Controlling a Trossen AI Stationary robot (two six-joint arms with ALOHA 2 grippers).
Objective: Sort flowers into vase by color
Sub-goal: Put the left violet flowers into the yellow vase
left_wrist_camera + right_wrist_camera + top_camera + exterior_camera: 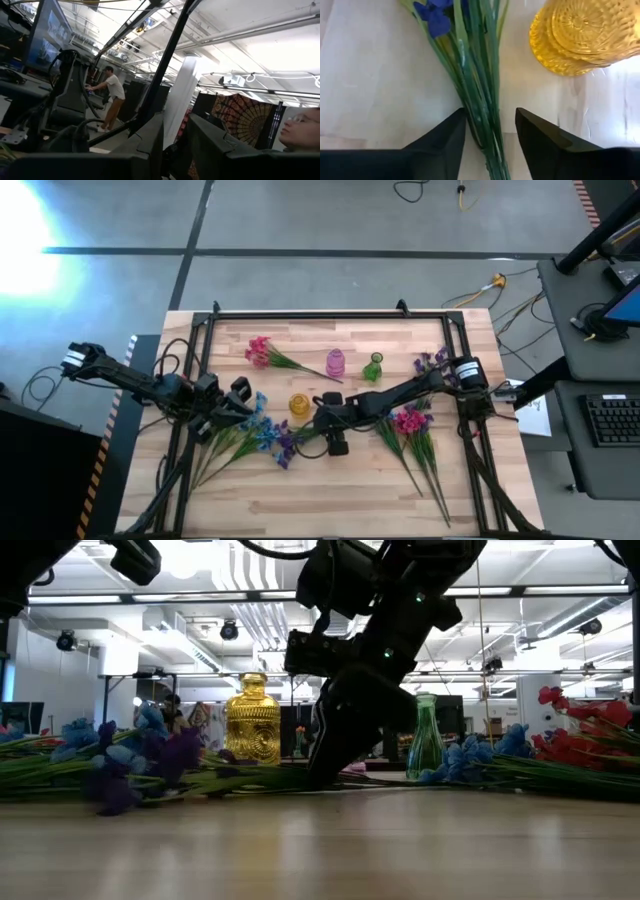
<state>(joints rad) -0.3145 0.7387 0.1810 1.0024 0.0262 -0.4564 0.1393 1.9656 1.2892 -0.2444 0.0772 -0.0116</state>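
Observation:
Blue and purple flowers (265, 435) lie on the table with their green stems (480, 75), near the yellow vase (299, 404). My right gripper (322, 418) is down at the table beside that vase. It is open, with one finger on each side of the stem bundle (490, 112). A pink vase (335, 363) and a green vase (373, 367) stand farther back. Pink flowers (260, 351), purple flowers (431, 362) and red-pink flowers (410, 420) lie apart on the wood. My left gripper (243, 392) hovers over the blue bunch, open, its wrist view tipped up at the room. My right gripper comes from above, pointing down, with its fingers across the green stems of the blue flowers (487, 145), which lie flat on the table. One finger (455, 135) sits right beside the stems. I cannot tell whether it touches them.
A black frame (330, 313) borders the tabletop, which has bare wood along its near edge (330, 505). In the low view the yellow vase (252, 730) and green vase (425, 740) stand behind my right gripper. People show in the room beyond (112, 92).

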